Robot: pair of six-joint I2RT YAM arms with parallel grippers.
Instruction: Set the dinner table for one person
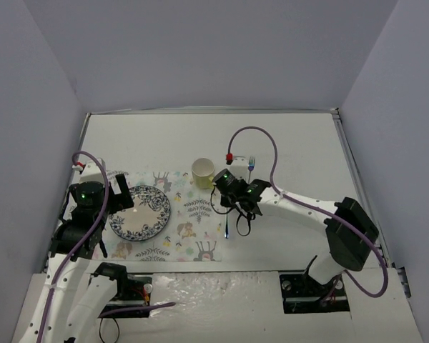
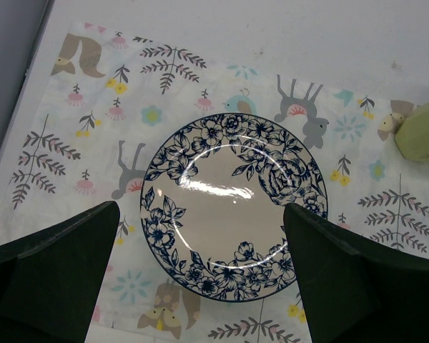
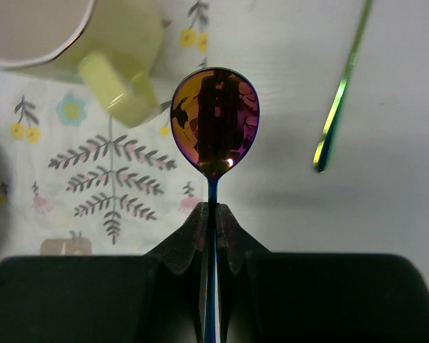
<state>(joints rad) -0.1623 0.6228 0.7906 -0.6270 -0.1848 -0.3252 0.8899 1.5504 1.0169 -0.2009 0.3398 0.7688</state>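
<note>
When I look from overhead, my right end effector is pinched shut on a spoon at the placemat's right edge. The white matte tabletop spreads beneath everything. My left end effector gapes beside the plate. At my left wrist, the wide-spread fingers hold nothing over that blue-flowered plate. At my right wrist, the spoon's iridescent bowl juts from my clamped fingers over bare tabletop, with a fork to its right.

Handle of the spoon hidden between my right fingers, mug and fork cut off at the top edge, near-right rim of the plate behind my left fingers
</note>
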